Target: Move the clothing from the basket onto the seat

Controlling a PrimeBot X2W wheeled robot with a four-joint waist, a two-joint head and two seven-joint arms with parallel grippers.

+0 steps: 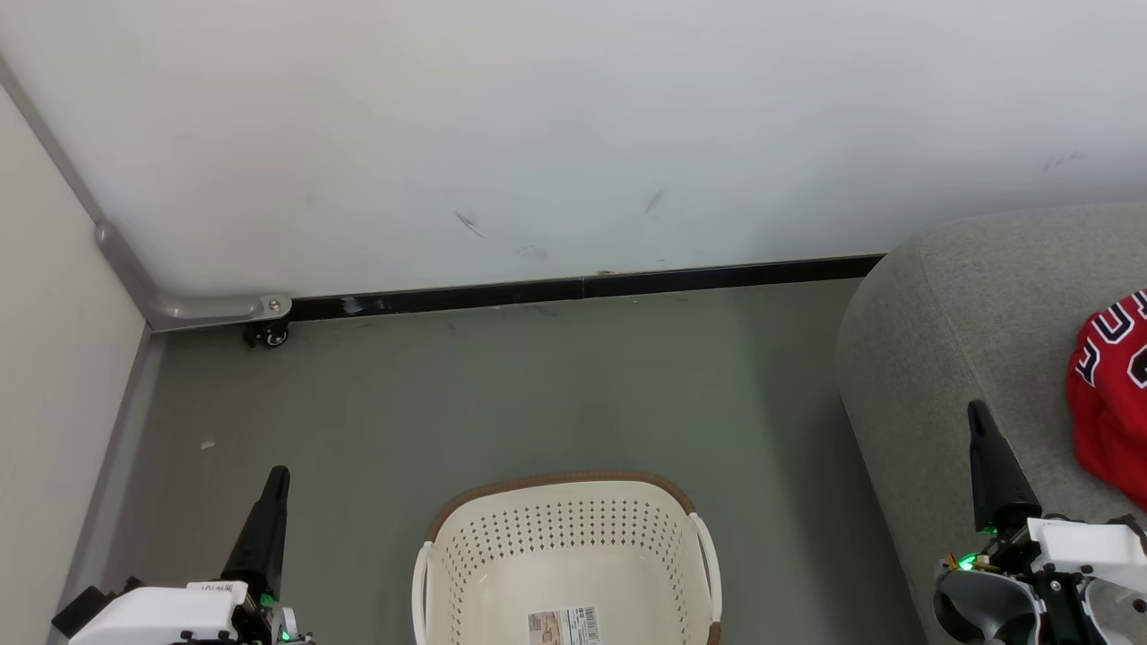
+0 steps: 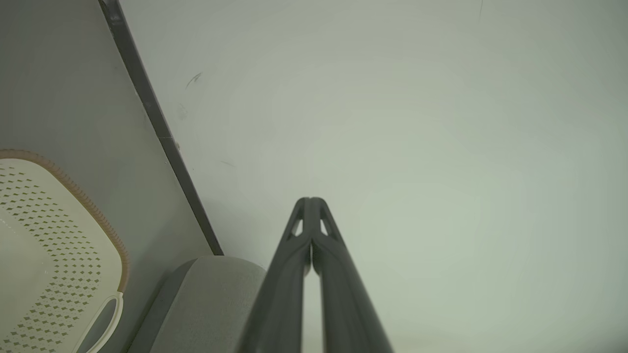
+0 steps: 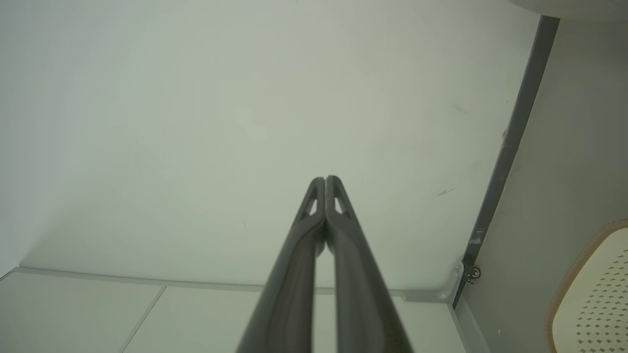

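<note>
One basket (image 1: 466,555) sits on the floor (image 1: 502,385), a paper label (image 1: 563,625) on its bottom. One grey seat (image 1: 950,340) stands just right of it, with one red heap of clothing (image 1: 1111,421) lying on top. Two arms flank the basket: the left gripper (image 1: 279,473) and the right gripper (image 1: 975,410) both point toward the wall (image 1: 538,116), each pair of fingers pressed together.

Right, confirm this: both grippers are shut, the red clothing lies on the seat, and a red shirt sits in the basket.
Not the basket: in the head view it holds just a paper label on its floor, no shirt. The red clothing does lie on the seat, and the left gripper and right gripper are shut.
</note>
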